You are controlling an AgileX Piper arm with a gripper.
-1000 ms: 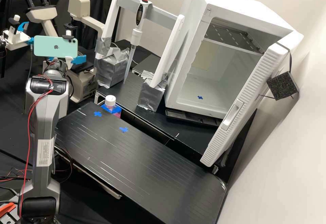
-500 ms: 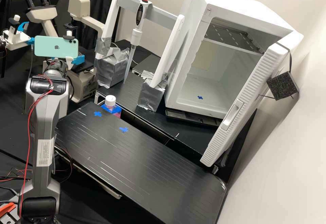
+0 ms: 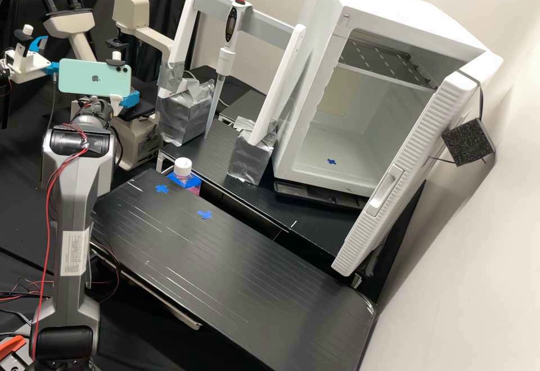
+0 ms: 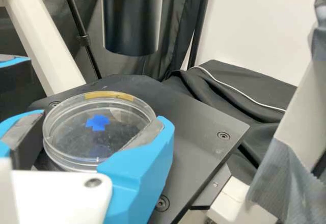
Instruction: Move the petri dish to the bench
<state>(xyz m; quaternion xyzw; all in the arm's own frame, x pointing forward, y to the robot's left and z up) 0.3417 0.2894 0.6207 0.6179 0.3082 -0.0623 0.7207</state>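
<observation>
Petri dish: at the dark microscope stage [image 4: 198, 127], between the blue fingers [image 4: 147, 163]; gap beneath cannot be confirmed.
Gripper [image 4: 103, 121]: narrowed onto the petri dish [image 4: 71, 150], pads apparently touching opposite sides; judged a hold.
Lift: raise straight and level, with light, even pressure; a hard squeeze could tilt or slip the shallow rim.
Wrist view: supplies the pad contact.
High view: supplies the route, from far left to the near bench [image 3: 242, 281], with its blue crosses [image 3: 205, 215] and a capped bottle [image 3: 183, 167] to avoid.
</observation>
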